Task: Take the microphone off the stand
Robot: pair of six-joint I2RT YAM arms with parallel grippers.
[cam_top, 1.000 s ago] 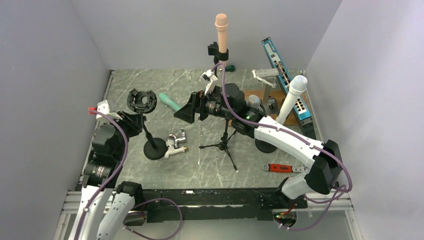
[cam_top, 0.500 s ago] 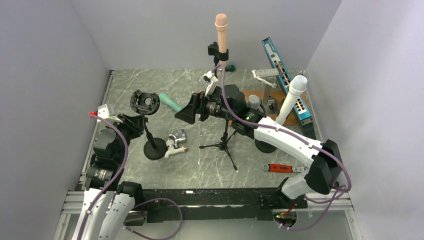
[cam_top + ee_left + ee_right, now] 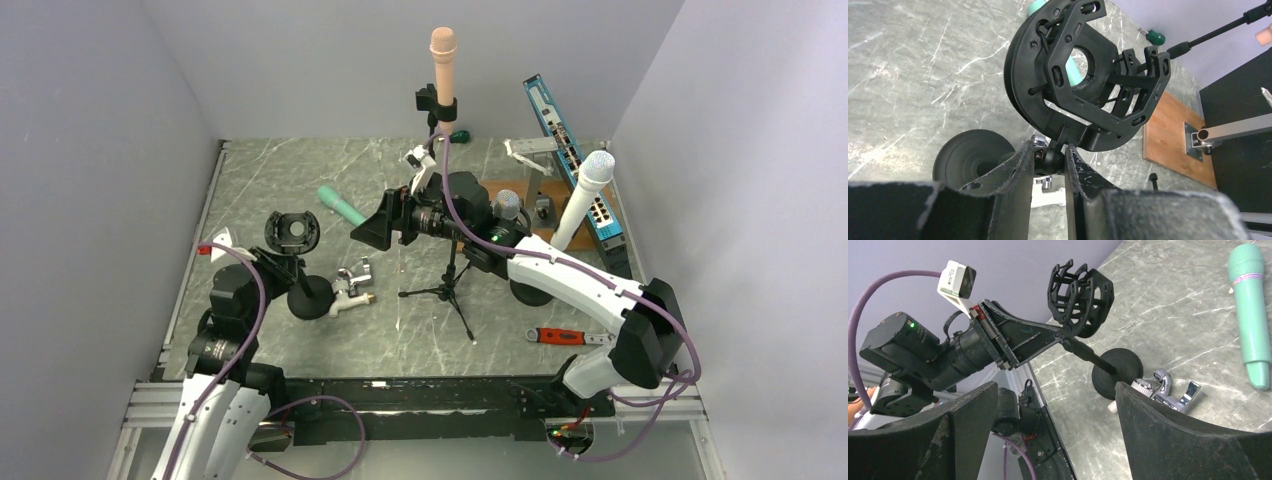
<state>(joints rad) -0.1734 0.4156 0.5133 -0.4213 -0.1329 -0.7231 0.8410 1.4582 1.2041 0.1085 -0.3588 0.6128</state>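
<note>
A black desk stand with a round base (image 3: 311,297) and an empty shock mount (image 3: 291,232) leans at the table's left. My left gripper (image 3: 283,265) is shut on the stand's joint (image 3: 1050,160) just under the mount (image 3: 1058,75). A green microphone (image 3: 341,206) lies flat on the table beyond it, apart from the mount; it also shows in the right wrist view (image 3: 1252,315). My right gripper (image 3: 372,228) hovers open over mid-table, nothing between its fingers (image 3: 1168,430), facing the stand (image 3: 1080,295).
A chrome tap fitting (image 3: 353,280) lies against the stand's base. A tripod (image 3: 448,290) carries a peach microphone (image 3: 443,60) behind my right arm. A white microphone (image 3: 582,190), a blue switch box (image 3: 575,165), a wooden board (image 3: 530,195) and a red-handled wrench (image 3: 560,336) fill the right side.
My left arm has moved down with the stand's neck in its grip, lowering the shock mount. The base and my right arm stayed put.
</note>
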